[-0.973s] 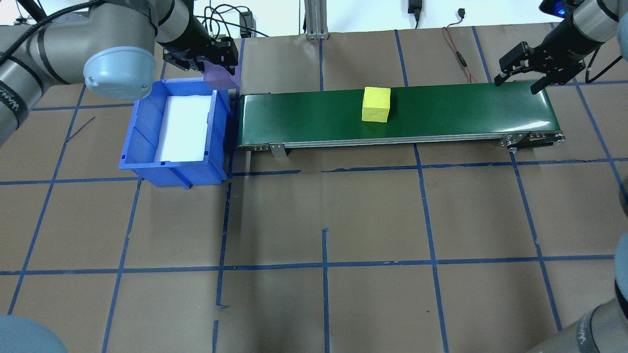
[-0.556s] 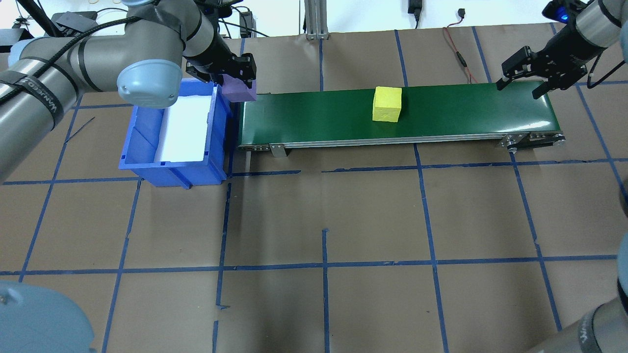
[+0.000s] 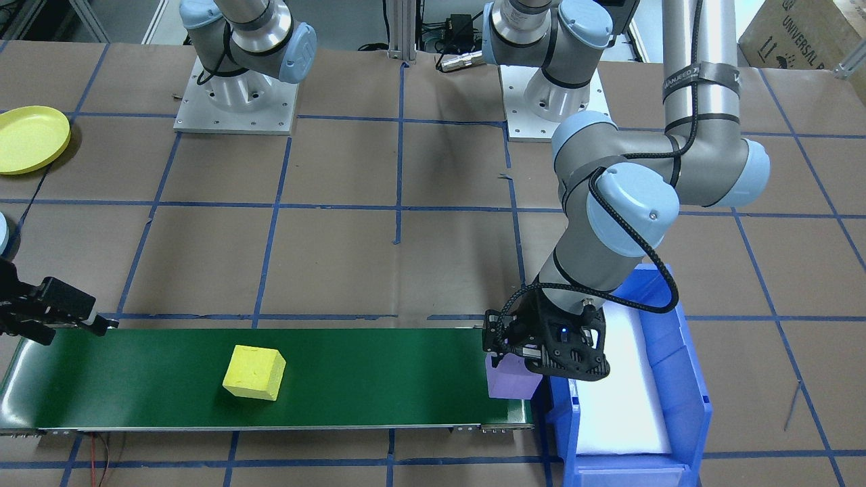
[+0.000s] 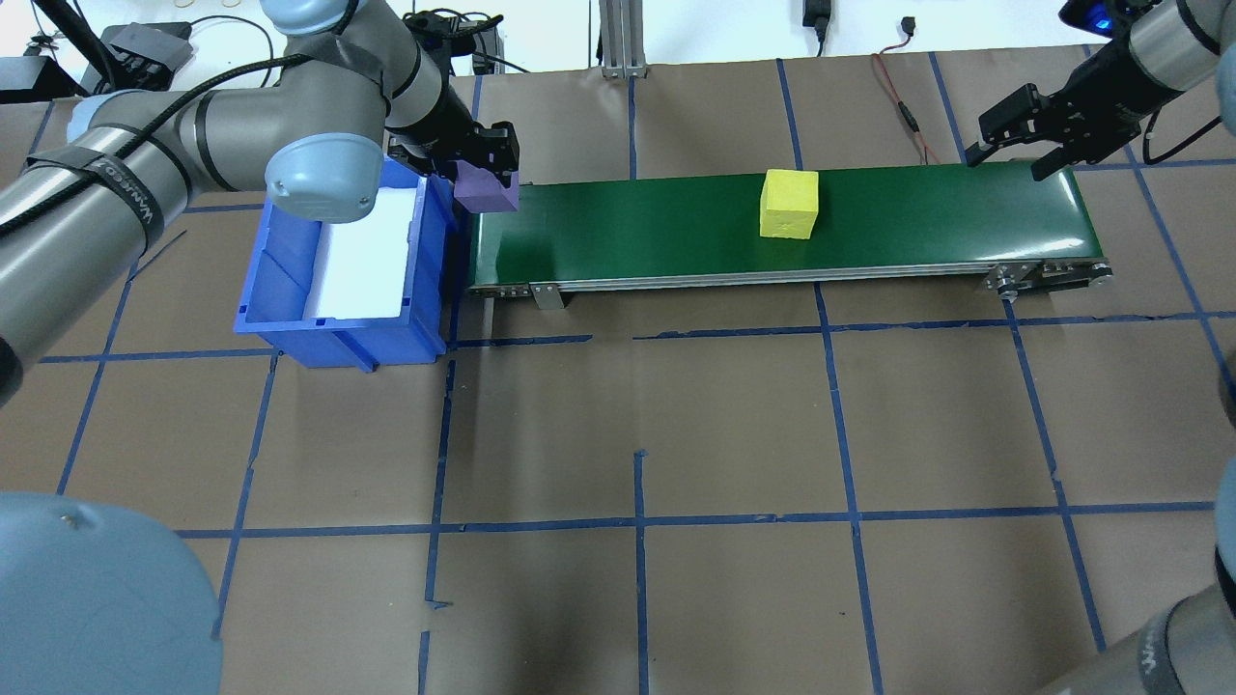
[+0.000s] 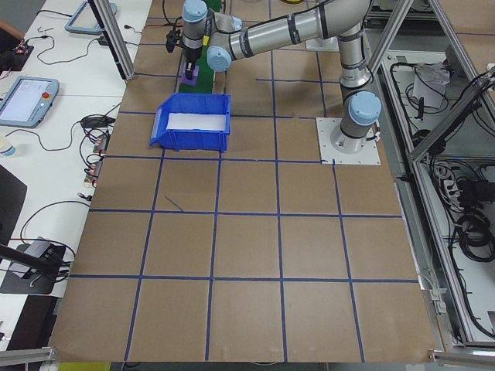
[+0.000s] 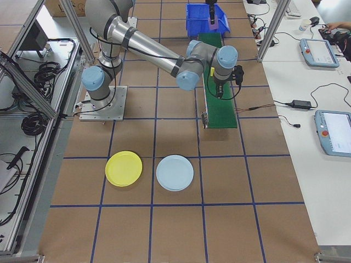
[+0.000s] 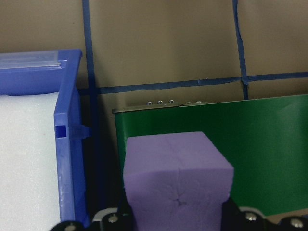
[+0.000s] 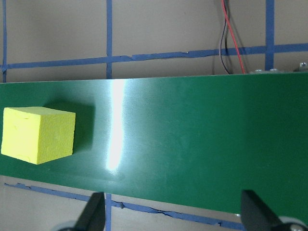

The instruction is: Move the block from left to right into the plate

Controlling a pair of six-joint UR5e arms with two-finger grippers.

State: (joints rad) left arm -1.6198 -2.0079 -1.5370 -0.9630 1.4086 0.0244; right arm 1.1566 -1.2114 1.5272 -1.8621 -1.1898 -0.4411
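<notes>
Our left hand [image 4: 483, 169] grips the purple block [image 4: 485, 187]; our right hand [image 4: 1022, 143] hangs open. "UNIVERSAL" marks a box [image 3: 802, 30].

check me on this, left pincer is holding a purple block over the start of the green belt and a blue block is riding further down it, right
Not quite: the block riding the green belt is yellow, not blue, as the overhead exterior view shows. The rest holds: the left pincer grips a purple block over the belt's end beside the blue bin.
</notes>
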